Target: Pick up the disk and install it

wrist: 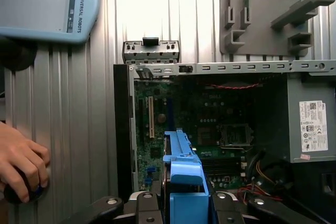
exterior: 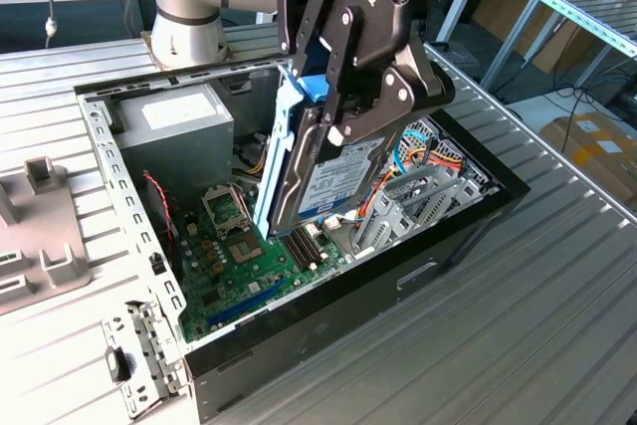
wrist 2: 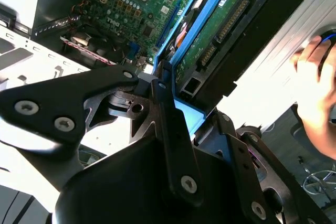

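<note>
While the end effector (exterior: 343, 128) grips the disk (exterior: 333, 186) by its blue-railed end, closed tight on it, the disk hangs tilted on edge over the open computer case (exterior: 468, 221) and its motherboard (exterior: 234, 256). The case lies on a ribbed metal worktop (exterior: 518, 335), where a person's hand (wrist: 21, 163) rests beside it.

Dark, blue-railed disk (exterior: 333, 181), steeply tilted, aloft over open computer case (exterior: 398, 291)

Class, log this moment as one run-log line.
claw: shut on disk | disk: on edge over open computer case | status: not installed
</note>
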